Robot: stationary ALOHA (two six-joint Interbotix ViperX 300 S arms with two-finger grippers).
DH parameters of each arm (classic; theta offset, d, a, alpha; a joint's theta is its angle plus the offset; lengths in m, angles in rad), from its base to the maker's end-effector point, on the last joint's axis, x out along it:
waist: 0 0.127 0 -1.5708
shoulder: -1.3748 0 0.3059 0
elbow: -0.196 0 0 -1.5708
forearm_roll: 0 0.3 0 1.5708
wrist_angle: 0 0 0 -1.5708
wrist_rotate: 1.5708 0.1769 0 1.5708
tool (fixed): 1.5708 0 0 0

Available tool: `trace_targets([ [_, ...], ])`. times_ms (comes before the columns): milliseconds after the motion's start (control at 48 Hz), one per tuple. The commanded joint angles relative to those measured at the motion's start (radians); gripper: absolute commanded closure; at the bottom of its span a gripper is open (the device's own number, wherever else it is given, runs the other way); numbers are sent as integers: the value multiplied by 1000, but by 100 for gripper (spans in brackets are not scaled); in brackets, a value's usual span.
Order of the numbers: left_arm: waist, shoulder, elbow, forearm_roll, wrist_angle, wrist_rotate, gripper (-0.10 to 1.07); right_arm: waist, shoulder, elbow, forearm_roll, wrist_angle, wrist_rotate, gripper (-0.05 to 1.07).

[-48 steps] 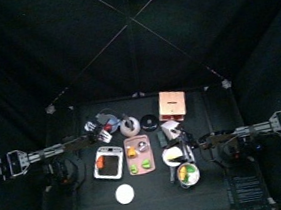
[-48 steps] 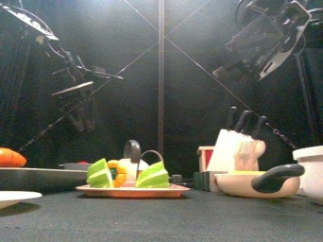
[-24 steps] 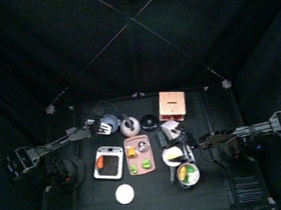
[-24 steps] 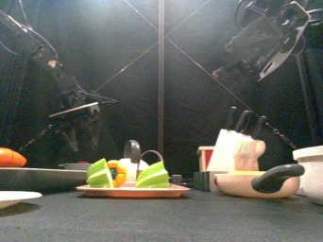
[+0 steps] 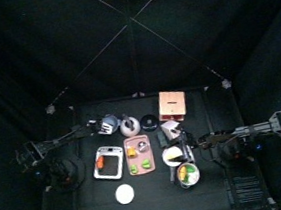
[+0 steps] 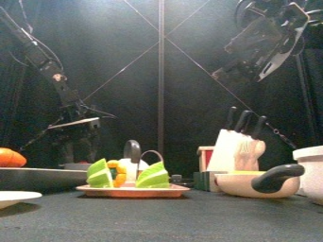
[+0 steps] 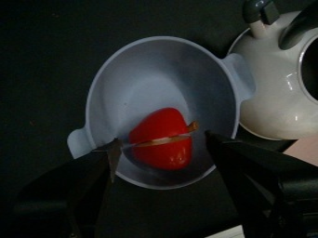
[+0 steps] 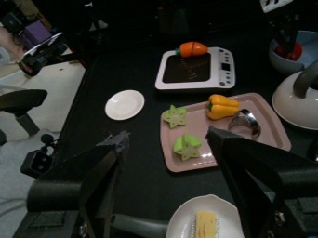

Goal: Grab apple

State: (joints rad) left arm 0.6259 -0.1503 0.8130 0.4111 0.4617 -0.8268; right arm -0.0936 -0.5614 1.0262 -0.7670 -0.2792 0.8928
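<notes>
1. The left gripper (image 7: 162, 158) hung over a pale grey bowl (image 7: 149, 84) near the back left of the table, with its jaws spread wide apart and holding nothing
2. Inside this bowl lay a red apple (image 7: 165, 139), directly between the two jaws but not touched by them
3. A white kettle (image 7: 284, 79) stood just beside the bowl
4. The right gripper (image 8: 168, 153) stayed high at the right side, jaws also apart and empty
5. Off to its left I saw a pink tray (image 8: 267, 139) with green pieces and a yellow pepper (image 8: 222, 106), a white scale (image 8: 224, 70) carrying an orange vegetable (image 8: 192, 49), and a small white plate (image 8: 125, 104)
</notes>
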Motion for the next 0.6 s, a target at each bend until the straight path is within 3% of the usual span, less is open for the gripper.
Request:
trace_targets([
  [0, 8, 3, -15, -11, -5, -2, -5, -3, -5, -11, 3, -3, 0, 4],
  [583, 40, 61, -11, -18, -57, -2, -5, -3, -5, -11, 3, -2, 0, 4],
])
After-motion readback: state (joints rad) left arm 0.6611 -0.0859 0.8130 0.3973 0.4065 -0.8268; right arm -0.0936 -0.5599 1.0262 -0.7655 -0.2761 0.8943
